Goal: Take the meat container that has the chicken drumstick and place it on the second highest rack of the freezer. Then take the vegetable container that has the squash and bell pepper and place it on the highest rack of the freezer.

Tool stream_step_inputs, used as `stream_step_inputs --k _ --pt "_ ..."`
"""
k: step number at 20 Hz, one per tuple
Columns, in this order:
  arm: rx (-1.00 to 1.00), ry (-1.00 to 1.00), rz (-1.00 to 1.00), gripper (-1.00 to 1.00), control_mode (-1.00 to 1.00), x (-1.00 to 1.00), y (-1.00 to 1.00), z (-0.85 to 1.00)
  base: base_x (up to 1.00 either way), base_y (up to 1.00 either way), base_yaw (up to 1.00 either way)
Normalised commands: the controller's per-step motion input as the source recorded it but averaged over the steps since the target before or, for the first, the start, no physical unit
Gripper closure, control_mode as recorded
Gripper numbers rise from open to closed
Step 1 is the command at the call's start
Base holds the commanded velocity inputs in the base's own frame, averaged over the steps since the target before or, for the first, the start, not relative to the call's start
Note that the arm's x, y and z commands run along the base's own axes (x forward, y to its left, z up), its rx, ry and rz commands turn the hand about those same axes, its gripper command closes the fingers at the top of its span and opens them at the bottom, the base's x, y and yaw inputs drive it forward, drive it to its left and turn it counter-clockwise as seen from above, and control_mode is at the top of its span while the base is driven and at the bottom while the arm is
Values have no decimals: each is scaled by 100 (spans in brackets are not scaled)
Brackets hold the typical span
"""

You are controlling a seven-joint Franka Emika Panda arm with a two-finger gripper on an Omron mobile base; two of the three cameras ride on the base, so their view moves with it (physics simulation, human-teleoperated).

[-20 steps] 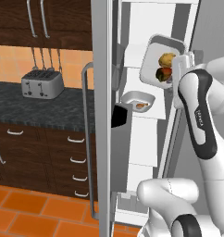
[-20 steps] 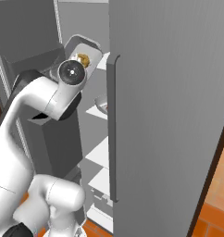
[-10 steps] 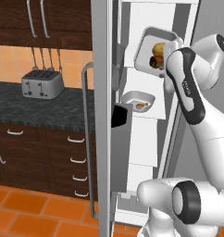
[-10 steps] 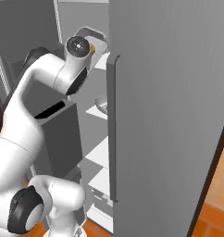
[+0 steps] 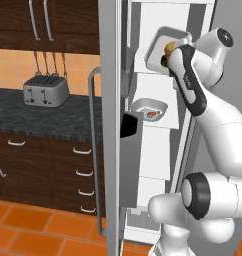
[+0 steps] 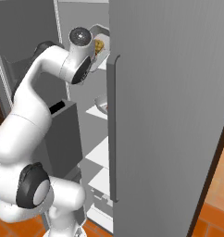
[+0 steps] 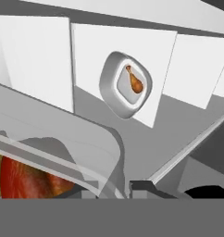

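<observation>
Inside the freezer (image 5: 158,165), I see my gripper (image 5: 169,59) clamped on the tilted vegetable container (image 5: 160,45) above the meat container (image 5: 149,107).

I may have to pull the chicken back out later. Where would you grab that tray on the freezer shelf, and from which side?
Grip the meat tray by its raised front rim, coming straight in from the open door side. It sits flat on the white shelf. The rim is its only graspable edge; the drumstick lies small in the middle, leaving the rim free. The freezer walls close off the other sides.
</observation>
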Motion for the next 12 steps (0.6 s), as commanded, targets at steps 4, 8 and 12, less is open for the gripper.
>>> stream_step_inputs --k 4,8,12 --pt "0 0 -6 100 -100 42 -8 -6 0 0 0" --pt "0 2 0 100 -100 26 -26 -11 0 0 0" --pt "0 2 0 100 -100 41 -21 -6 0 0 0"
